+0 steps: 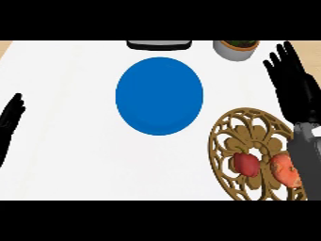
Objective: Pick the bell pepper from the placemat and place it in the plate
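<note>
Bell pepper: I am seeing it sitting on the placemat, red, near the mat's middle, not yet lifted.
Second piece: a reddish-orange item is lying just beside the pepper, partly hidden by my right forearm; I am not telling for sure what it is.
Placemat: gold openwork round, lying at the counter's right, well apart from the plate's centre.
Plate: blue, sitting mid-counter with nothing on it.
Right hand: I am holding it above and beyond the mat, fingers spread apart and straight, gripping nothing.
Left hand: resting at the left edge, fingers straight and together, holding nothing.
Risk, wrong pick: with two similar pieces sitting this close, I am judging that my fingers could close on the neighbour instead.
Risk, knock: the forearm is hanging over the mat, so pulling back to reach could nudge either piece.
Risk, mat: the openwork could be catching a fingertip and dragging the mat.
Far edge: a pot and a dark object are standing behind the plate.
</note>
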`<state>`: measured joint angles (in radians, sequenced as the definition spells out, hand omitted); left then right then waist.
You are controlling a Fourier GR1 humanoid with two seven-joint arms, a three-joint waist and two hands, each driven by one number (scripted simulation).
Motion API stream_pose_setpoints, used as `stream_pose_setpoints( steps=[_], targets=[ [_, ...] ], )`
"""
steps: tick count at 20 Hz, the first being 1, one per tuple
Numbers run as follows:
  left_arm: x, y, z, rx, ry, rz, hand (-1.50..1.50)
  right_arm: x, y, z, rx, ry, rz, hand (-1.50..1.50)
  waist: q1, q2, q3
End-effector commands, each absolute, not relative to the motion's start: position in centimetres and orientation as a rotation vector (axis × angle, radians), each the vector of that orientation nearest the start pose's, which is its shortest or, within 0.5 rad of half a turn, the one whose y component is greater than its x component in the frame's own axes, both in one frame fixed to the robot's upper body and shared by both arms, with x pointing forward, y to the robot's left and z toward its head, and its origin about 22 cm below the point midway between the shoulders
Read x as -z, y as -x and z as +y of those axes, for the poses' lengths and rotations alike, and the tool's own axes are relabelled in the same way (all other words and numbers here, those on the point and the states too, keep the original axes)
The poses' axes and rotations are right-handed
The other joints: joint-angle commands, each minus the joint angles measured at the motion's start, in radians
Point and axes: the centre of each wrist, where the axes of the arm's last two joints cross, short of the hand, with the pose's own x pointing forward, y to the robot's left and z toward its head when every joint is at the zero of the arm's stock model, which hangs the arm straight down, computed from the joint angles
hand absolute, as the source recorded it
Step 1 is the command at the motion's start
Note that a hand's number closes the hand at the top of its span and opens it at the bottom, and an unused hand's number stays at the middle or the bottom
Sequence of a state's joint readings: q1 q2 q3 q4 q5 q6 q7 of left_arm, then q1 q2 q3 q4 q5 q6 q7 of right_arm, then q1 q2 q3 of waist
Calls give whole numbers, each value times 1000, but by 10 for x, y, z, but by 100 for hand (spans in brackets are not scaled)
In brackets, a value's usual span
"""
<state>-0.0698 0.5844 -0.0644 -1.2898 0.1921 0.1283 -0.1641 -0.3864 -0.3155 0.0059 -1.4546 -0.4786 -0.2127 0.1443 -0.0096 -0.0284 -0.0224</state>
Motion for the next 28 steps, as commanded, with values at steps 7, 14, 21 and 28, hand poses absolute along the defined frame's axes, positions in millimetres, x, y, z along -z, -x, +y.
stream_pose_setpoints(
  steps=[7, 14, 21, 28],
  targets=[
    [-10, -266, 338, 129, -292, -1454, 0, -167, -312, -302, -790, 295, -1766, 150, -16, 3, -18],
    [-11, -274, 308, 69, -181, -1423, 0, -22, -238, -361, -628, 146, -1885, -150, -5, 30, 25],
    [-29, -285, 298, 79, -186, -1409, 0, -43, -224, -373, -975, 309, -1775, -150, 1, 25, 22],
    [-7, -264, 280, 94, -171, -1401, 0, -76, -229, -358, -1056, 386, -1709, -150, 8, 27, 22]
  ],
)
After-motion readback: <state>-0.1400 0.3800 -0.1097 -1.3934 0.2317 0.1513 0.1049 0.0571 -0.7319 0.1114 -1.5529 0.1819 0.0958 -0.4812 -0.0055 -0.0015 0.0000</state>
